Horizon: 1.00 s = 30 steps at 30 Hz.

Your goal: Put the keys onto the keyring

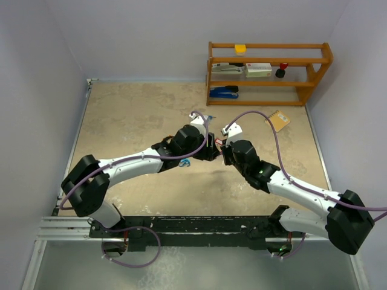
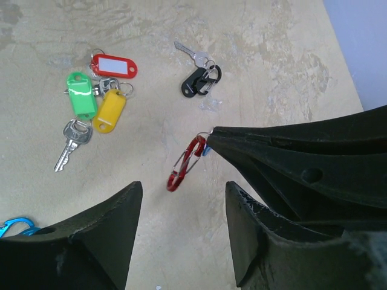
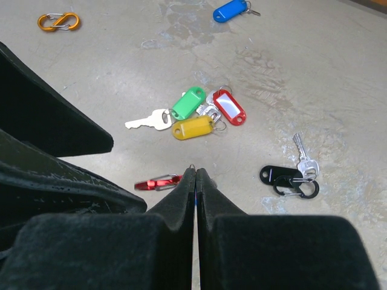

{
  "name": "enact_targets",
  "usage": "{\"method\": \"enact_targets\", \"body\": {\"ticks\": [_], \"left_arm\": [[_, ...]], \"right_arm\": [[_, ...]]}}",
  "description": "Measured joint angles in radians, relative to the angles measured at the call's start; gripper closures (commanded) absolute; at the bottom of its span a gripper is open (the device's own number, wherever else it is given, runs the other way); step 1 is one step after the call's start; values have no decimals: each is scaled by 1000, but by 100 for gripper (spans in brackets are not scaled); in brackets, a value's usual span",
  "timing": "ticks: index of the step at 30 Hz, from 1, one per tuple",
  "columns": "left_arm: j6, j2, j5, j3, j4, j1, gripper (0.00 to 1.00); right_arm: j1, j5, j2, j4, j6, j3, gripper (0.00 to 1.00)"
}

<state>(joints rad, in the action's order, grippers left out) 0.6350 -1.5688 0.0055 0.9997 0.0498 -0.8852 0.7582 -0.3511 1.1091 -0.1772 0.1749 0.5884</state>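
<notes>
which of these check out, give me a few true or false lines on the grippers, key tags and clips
1. The right gripper is closed. True.
2. The left gripper is clamped on the red clip. False: its jaws stand open with nothing between them, and the clip is at the right gripper's tip.
3. The green tag lies right beside the yellow tag. True.
4. The blue tag sits in that same cluster. False: it lies on its own, well apart from them.
</notes>
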Motion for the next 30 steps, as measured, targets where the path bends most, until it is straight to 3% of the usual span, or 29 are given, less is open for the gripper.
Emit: {"method": "enact_targets", "body": {"ticks": [13,30], "left_arm": [[14,66,-133,-39,-34,11,26],[89,144,-315,-116,-87,75,23]], "right_arm": [[0,-14,0,3,-3,0,100],[-174,-79,81,150,151,12,100]]}}
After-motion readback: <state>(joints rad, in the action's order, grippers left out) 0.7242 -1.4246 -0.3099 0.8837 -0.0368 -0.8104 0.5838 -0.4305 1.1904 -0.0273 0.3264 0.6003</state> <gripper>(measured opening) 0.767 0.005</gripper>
